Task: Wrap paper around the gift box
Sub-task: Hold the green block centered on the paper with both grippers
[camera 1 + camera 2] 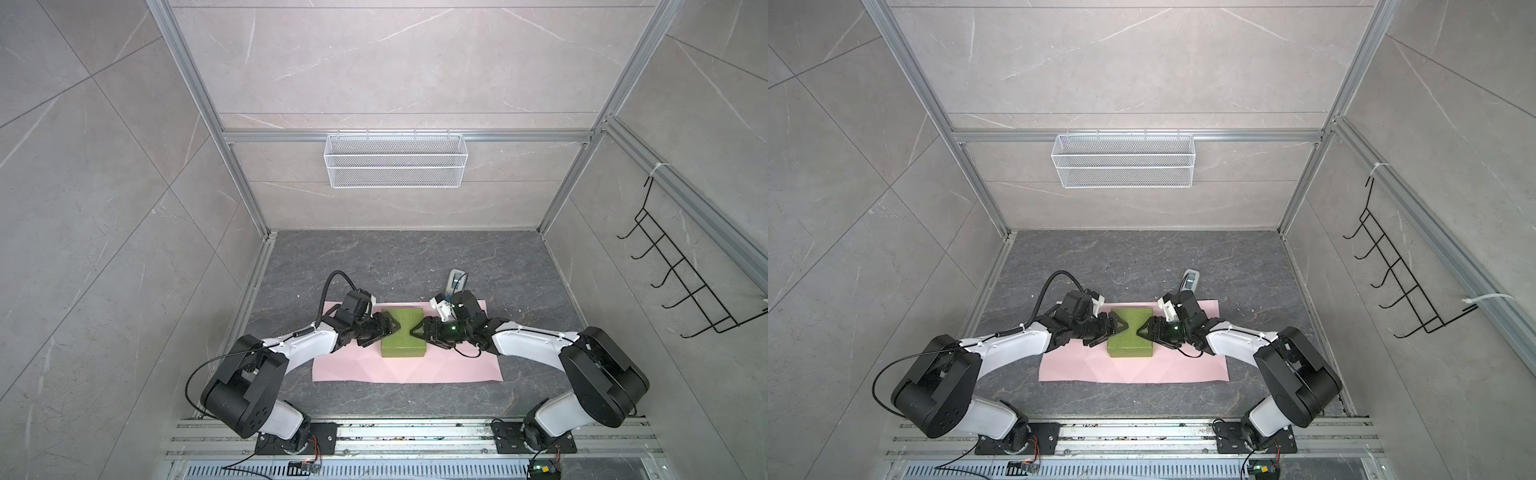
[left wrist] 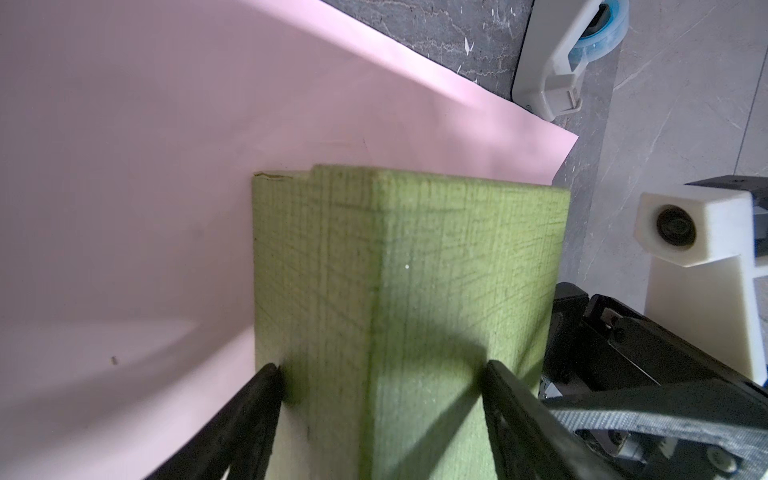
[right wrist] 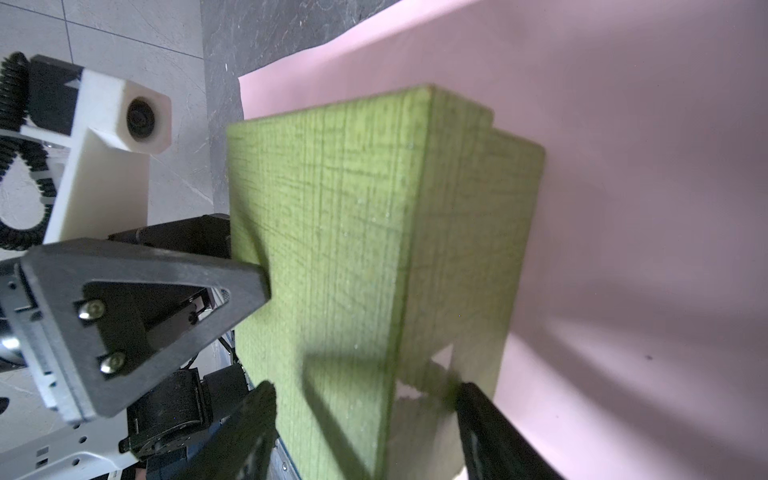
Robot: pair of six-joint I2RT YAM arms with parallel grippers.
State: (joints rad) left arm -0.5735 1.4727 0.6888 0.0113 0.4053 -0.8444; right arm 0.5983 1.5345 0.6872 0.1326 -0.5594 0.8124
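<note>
The olive-green gift box lies over the middle of the pale pink paper, which is spread flat on the dark table. My left gripper holds the box's left end, one finger on the top face and one on the end face. At the right end, my right gripper clamps the box the same way. Whether the box touches the paper cannot be made out.
A grey-white tape dispenser with a blue roll stands just behind the paper's far right corner. A white wire basket hangs on the back wall, and a black hook rack on the right wall.
</note>
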